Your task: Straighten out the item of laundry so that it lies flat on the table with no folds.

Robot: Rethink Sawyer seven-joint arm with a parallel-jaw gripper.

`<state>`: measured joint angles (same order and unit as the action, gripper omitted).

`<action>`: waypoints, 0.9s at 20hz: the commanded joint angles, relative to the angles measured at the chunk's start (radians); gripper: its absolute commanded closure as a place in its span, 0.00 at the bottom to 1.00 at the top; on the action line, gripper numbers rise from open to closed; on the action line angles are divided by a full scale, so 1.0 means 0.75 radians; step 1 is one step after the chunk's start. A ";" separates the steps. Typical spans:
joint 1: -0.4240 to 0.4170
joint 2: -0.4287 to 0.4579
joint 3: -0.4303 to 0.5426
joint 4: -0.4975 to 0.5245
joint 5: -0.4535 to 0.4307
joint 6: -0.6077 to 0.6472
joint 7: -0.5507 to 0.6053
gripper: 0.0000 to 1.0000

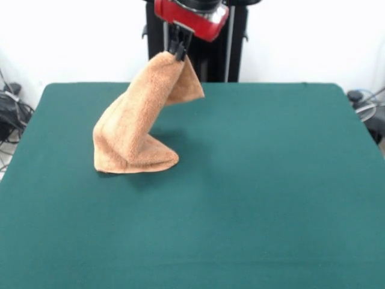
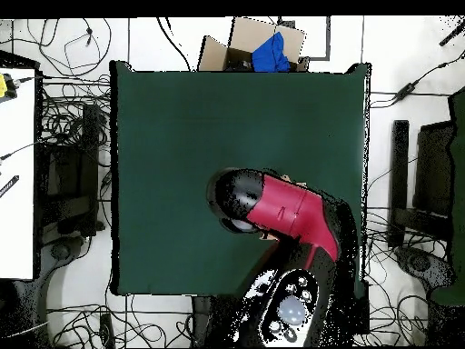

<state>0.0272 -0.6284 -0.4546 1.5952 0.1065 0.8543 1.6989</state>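
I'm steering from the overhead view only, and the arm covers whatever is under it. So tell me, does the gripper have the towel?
Observer: Yes. In the front view the gripper is shut on the top of the orange-tan towel, holding that end up above the table.
Operator: Is the towel fully off the table?
Observer: No. Its lower end rests on the green top in a folded bunch.
Operator: Is any part spread flat?
Observer: None that I can see. The cloth hangs doubled over, slanting from the gripper down to that bunch.
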 commanded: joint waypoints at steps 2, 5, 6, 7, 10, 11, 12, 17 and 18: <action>0.068 0.098 -0.033 0.001 0.029 -0.074 0.487 1.00; 0.104 0.102 -0.062 -0.002 0.023 -0.051 0.514 1.00; 0.115 0.105 -0.069 -0.004 0.023 -0.043 0.522 1.00; 0.121 0.112 -0.070 -0.003 0.025 -0.047 0.527 1.00; 0.149 0.119 -0.090 -0.010 0.034 -0.021 0.559 1.00; 0.178 0.115 -0.115 -0.023 0.031 0.018 0.587 1.00; 0.193 0.112 -0.131 -0.029 0.030 0.041 0.599 1.00; 0.259 0.084 -0.212 -0.063 0.024 0.176 0.622 1.00; 0.267 0.078 -0.220 -0.062 0.027 0.188 0.623 1.00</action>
<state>0.1899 -0.5586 -0.5888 1.5772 0.1068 0.8758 1.8478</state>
